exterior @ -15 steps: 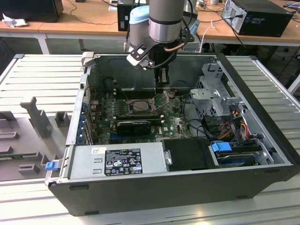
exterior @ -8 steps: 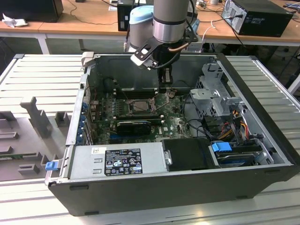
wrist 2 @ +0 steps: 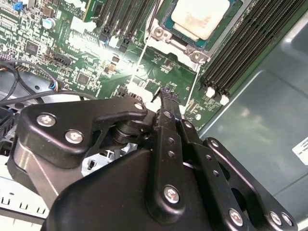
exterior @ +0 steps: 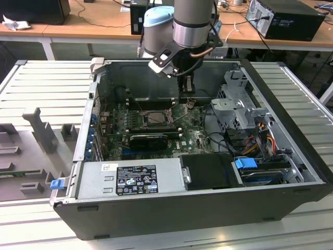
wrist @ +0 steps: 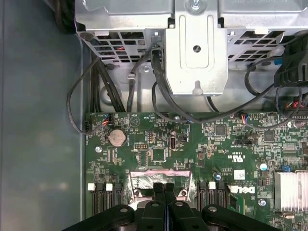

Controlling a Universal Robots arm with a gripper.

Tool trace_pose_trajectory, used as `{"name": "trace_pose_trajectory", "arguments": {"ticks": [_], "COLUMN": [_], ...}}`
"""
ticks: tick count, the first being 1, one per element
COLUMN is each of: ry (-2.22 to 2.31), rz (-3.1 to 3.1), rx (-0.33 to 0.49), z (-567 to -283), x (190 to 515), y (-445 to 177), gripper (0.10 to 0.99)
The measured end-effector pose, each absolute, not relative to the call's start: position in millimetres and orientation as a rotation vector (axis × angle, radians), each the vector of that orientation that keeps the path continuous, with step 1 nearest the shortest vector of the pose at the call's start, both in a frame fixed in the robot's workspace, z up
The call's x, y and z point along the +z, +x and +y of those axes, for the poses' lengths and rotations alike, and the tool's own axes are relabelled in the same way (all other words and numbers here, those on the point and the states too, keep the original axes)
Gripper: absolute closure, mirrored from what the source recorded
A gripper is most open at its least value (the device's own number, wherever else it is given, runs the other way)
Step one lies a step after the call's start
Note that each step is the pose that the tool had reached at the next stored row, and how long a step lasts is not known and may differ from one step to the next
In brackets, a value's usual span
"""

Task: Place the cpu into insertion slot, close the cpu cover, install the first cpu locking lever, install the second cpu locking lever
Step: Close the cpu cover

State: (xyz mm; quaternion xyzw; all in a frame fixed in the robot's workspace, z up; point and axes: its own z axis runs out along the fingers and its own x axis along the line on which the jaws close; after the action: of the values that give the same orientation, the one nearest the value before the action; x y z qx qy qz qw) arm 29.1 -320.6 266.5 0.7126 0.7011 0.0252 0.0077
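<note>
Worktop [exterior: 47, 88] of grey metal slats carries an open computer case [exterior: 208, 208], lying on its side with the inside facing up. A robot arm [exterior: 192, 23] reaches down into the case from above.

On the floor of the case lies the green motherboard [exterior: 192, 138], and the insertion slot [exterior: 156, 118] sits on its far half. A grey power supply box [exterior: 130, 179] lies on the near side of the slot, and a metal drive cage [exterior: 237, 99] stands to the exterior view's right of the slot.

The gripper [exterior: 187, 89] hangs just to the exterior view's right of the slot, low over the motherboard. In both wrist views its two black fingers are pressed together with nothing between them [wrist 2: 166, 94] [wrist: 164, 188]. Whether the tips touch the board I cannot tell.

In the second wrist view the slot's grey metal rim [wrist 2: 178, 44] lies just beyond the fingertips, with long black memory slots [wrist 2: 240, 48] running beside it.

The cpu [wrist 2: 199, 17] rests inside the slot, its pale silvery top facing up. Whether the cpu cover is down over it I cannot tell.
</note>
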Motion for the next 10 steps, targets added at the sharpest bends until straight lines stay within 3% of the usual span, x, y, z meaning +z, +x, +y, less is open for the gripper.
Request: {"name": "trace_pose_trajectory", "arguments": {"ticks": [10], "ry": [2.228], "rz": [2.192], "rx": [0.078], "z": [-320.6], "x": [266.5], "y": [43.8], "gripper": [0.98]}}
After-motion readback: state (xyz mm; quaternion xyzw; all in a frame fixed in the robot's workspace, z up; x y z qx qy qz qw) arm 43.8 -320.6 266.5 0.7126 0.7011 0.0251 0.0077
